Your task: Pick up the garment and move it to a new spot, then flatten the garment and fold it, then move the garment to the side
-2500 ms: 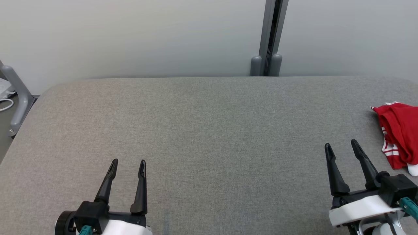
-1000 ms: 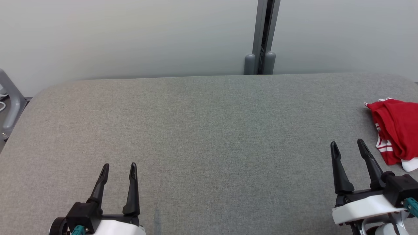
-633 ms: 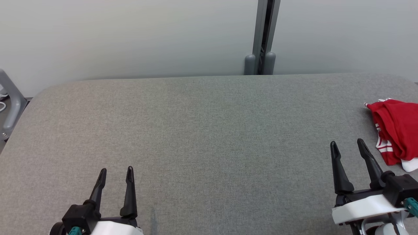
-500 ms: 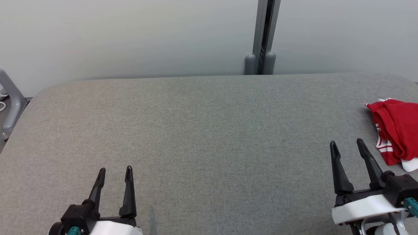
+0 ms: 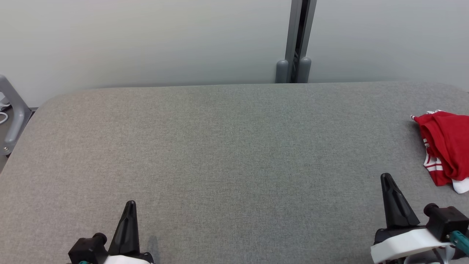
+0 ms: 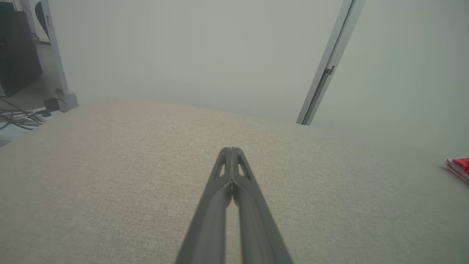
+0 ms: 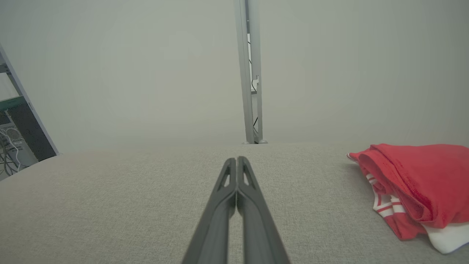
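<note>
Red garment (image 5: 447, 143) (white stripes) folded — on grey woven table (image 5: 220, 146).

Red garment (image 5: 445, 146) lies near closed right gripper (image 5: 387, 178).

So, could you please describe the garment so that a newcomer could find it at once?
Start from the wide grey fabric-covered table in front of the pale wall. On its right side, ahead and to the right of the right gripper, lies the garment: a folded bright red bundle with white stripes, the one coloured thing on the grey surface.
</note>
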You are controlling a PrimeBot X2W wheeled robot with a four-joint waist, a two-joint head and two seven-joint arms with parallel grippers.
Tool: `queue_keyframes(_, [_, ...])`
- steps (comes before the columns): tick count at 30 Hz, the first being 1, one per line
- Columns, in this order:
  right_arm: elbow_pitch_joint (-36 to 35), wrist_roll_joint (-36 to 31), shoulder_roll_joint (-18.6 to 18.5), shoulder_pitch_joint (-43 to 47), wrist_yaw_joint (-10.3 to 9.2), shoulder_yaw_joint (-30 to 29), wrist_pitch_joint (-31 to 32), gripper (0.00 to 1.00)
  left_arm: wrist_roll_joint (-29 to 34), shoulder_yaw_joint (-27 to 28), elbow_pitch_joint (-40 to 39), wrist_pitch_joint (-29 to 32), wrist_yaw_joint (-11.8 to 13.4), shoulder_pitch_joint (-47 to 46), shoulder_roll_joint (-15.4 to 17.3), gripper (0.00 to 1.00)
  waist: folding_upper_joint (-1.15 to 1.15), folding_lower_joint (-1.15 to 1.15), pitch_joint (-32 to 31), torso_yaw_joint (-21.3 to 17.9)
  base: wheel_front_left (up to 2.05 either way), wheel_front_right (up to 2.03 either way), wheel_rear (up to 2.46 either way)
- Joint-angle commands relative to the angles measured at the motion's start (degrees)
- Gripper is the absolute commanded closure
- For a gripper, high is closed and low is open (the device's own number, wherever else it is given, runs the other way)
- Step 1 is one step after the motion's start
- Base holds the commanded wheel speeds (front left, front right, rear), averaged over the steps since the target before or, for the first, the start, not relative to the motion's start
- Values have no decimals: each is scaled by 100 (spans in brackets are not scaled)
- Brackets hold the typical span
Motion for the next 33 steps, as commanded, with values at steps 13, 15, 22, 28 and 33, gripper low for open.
queue_keyframes(13, [-129,1565,-20,-91,0,-274,368,100,-1451,99,159,385,-211,-457,27,100,0,0,-4,-50,0,0,0])
queue_keyframes(15, [-135,1764,-19,-88,0,-305,416,100,-1633,111,194,436,-237,-507,29,100,0,0,-5,-57,0,0,0])
queue_keyframes(22, [-149,2331,-16,-80,0,-390,551,100,-2158,145,273,582,-314,-640,32,100,0,0,-6,-78,0,0,0])
queue_keyframes(28, [-161,2856,-12,-75,0,-475,679,100,-2643,176,338,721,-377,-756,36,100,0,0,-8,-100,0,0,0])
queue_keyframes(33, [-168,3270,-10,-72,0,-540,781,100,-3026,202,395,827,-432,-847,38,100,0,0,-9,-118,0,0,0])
